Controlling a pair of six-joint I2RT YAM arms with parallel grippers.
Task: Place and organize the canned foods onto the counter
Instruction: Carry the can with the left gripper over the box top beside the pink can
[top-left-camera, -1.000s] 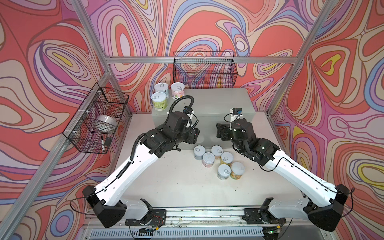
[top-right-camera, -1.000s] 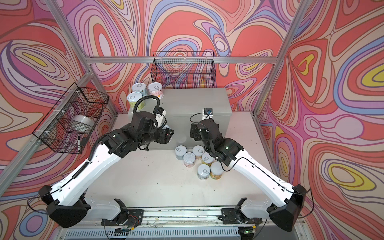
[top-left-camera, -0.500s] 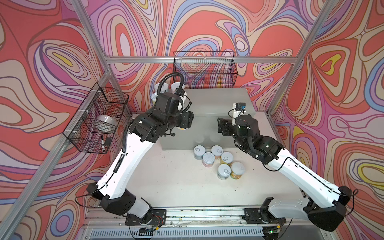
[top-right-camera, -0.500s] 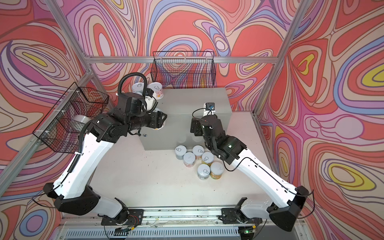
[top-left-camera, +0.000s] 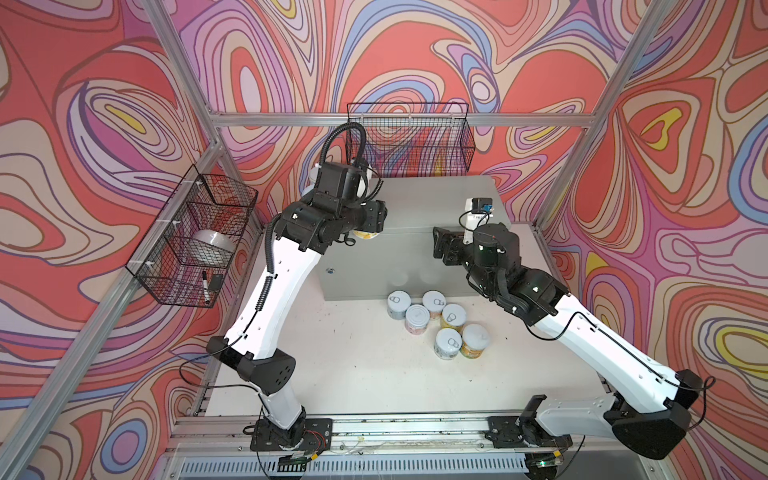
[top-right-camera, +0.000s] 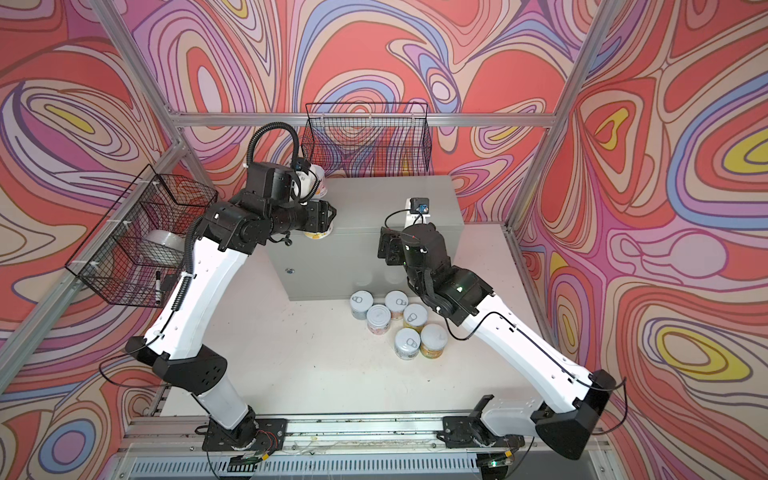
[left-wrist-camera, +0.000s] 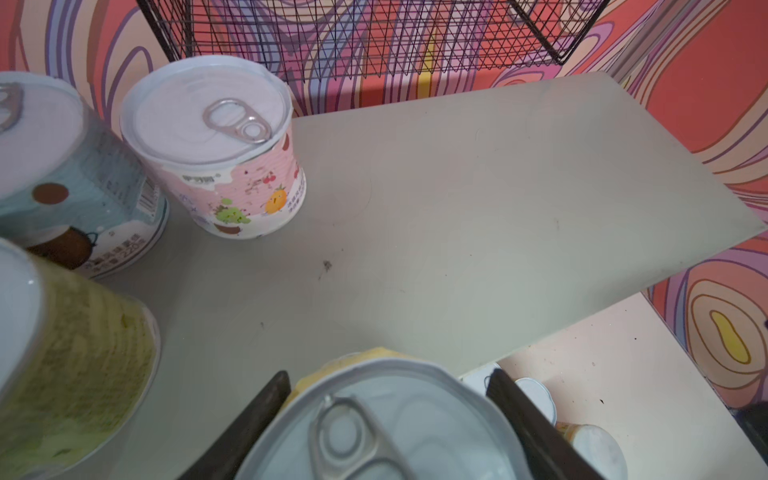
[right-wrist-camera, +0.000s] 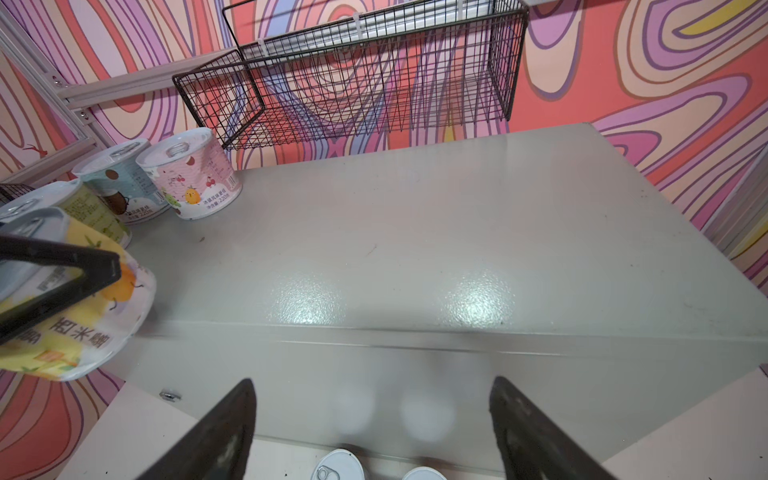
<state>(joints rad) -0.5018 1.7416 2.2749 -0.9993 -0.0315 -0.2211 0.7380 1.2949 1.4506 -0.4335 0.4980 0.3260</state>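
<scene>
Swirly pink-and-orange wallpaper (top-left-camera: 415, 50) is wrapping the whole booth, and a black wire basket (top-left-camera: 195, 237) is hanging on the left wall. The left gripper (left-wrist-camera: 389, 375) is clamping a yellow-labelled tin can (right-wrist-camera: 95, 316), tilted, over the front-left edge of the pale grey metal counter (top-left-camera: 436, 208). Three more cans (left-wrist-camera: 216, 158) are sitting at its back-left corner. Six cans (top-left-camera: 417, 320) are bunching on the white tabletop (top-left-camera: 353, 365) just in front. The right gripper (right-wrist-camera: 372, 382) is hovering wide open, holding nothing.

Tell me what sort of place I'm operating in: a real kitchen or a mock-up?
Likely a lab test cell, not a real kitchen: swirl-printed wall panels on a bare aluminium frame, a pale grey metal cabinet serving as the counter, and two white arms mounted on a metal base rail.
</scene>
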